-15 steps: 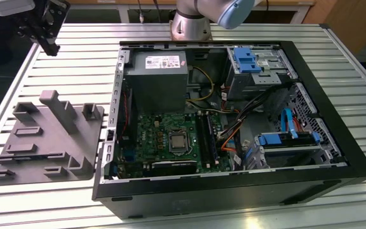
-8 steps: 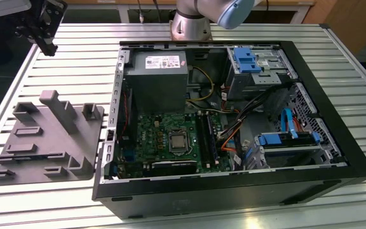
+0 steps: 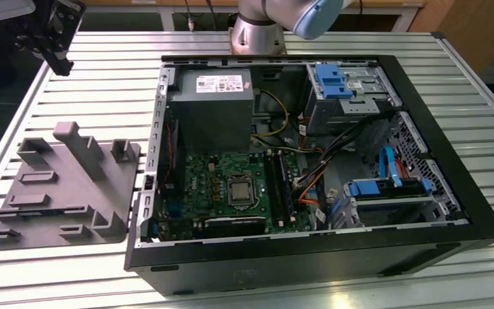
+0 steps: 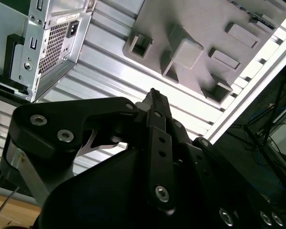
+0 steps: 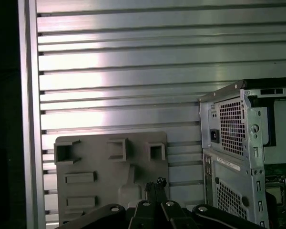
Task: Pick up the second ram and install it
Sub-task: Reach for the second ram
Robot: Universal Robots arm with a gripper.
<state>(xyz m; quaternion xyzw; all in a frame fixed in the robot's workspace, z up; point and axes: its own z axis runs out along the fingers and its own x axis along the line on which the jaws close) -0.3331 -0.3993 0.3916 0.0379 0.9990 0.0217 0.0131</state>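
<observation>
Slatted bench point(image 3: 127, 45) carries a case point(image 3: 316, 251) and, at the exterior view's left, a tray point(image 3: 67, 193). Hand point(image 5: 156, 182) hangs above the bench near the tray, fingers point(image 4: 155, 112) together.

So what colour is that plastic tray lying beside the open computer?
Plain grey, no pattern; the tray shows best in the exterior view.

Ribbed metal table point(image 3: 101, 45), matt plastic tray point(image 3: 58, 187) (smooth)
</observation>
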